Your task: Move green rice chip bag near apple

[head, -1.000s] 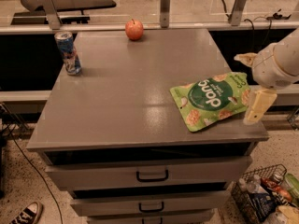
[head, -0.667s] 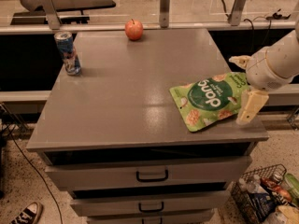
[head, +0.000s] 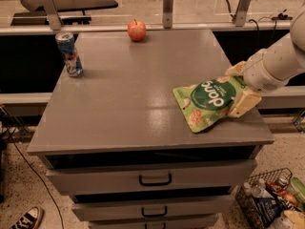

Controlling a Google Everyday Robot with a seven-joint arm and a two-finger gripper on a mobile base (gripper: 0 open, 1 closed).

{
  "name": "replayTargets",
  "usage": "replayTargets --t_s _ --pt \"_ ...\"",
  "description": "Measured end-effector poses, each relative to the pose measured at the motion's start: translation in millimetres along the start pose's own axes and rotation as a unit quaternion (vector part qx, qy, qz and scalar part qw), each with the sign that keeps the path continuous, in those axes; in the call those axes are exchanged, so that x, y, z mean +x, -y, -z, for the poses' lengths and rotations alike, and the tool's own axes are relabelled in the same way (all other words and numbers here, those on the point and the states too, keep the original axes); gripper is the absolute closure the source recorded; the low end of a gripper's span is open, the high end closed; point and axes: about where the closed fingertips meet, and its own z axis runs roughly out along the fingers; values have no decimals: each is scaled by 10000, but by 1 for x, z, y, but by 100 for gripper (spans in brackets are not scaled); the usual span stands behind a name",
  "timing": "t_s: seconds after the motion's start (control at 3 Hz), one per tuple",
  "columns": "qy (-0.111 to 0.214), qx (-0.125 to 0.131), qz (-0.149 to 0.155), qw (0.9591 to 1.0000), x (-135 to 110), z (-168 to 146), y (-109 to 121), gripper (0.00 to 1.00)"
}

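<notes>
The green rice chip bag (head: 206, 101) lies flat near the right edge of the grey tabletop (head: 128, 109), well apart from the apple (head: 137, 30) at the far edge. The tool (head: 239, 87) sits at the bag's right end; whether it is open or has closed on the bag cannot be told. A drink can (head: 69, 54) stands far left.

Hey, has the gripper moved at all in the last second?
Yes. The gripper has slid left, inward from the table's right edge, over the green rice chip bag's right end.
</notes>
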Motion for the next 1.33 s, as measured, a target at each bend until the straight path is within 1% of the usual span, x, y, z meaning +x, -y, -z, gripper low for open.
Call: replayTargets --t_s 0.33,0.67,1.0,1.33 --pt "-4 15 -83 10000 1 2 1 65" --pt "-23 124 -140 9998 -1 16 5 88" --pt "-117 420 -198 9989 -3 43 15 100" --pt "-217 933 -343 9948 2 83 33 100"
